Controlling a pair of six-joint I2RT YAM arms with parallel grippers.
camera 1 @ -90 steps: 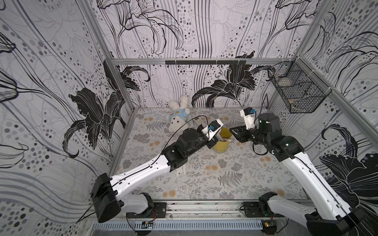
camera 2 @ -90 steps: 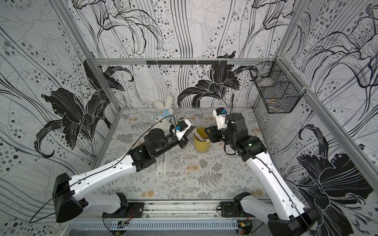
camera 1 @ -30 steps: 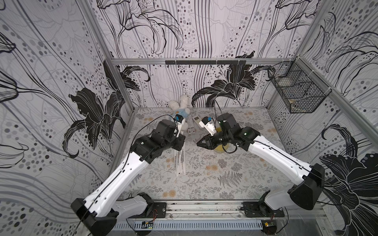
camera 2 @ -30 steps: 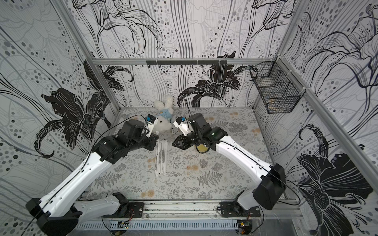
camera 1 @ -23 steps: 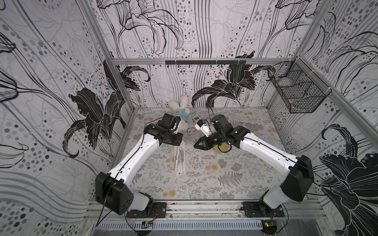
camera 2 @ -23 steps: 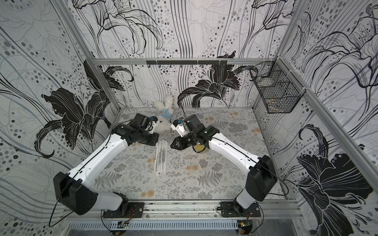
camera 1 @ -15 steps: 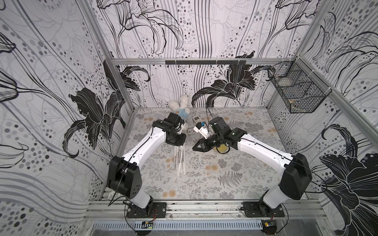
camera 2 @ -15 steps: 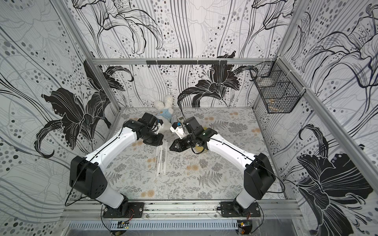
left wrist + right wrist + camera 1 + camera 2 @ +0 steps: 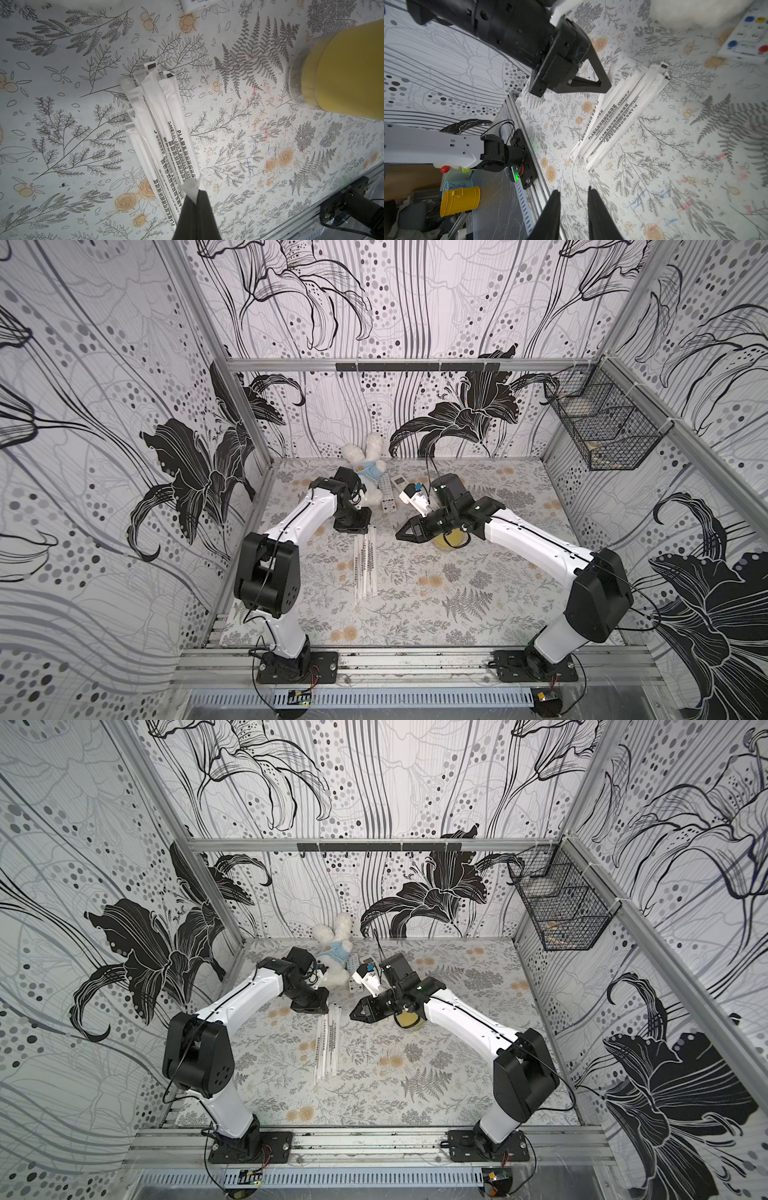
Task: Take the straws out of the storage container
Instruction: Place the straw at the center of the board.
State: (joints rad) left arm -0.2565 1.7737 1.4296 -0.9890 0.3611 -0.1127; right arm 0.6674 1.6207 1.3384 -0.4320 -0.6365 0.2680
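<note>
Several white paper-wrapped straws (image 9: 365, 568) (image 9: 326, 1048) lie in a bundle on the floral table. My left gripper (image 9: 351, 526) (image 9: 309, 1006) sits at the bundle's far end. In the left wrist view it (image 9: 194, 194) is shut, pinching the paper tip of one of the straws (image 9: 164, 128). The yellow storage container (image 9: 451, 540) (image 9: 409, 1020) (image 9: 342, 68) stands right of the bundle, partly hidden under my right arm. My right gripper (image 9: 401, 536) (image 9: 355, 1016) (image 9: 574, 192) is open and holds nothing, between the cup and the straws (image 9: 618, 116).
A white plush rabbit (image 9: 368, 472) and white remote controls (image 9: 388, 493) lie at the back, just behind both grippers. A black wire basket (image 9: 602, 427) hangs on the right wall. The metal rail (image 9: 415, 659) runs along the front edge.
The straw in my left gripper has come out of the storage container to the bundle on the table. My left arm has moved left and down, gripper now at the bundle's far end. My right gripper has moved left, away from the cup.
</note>
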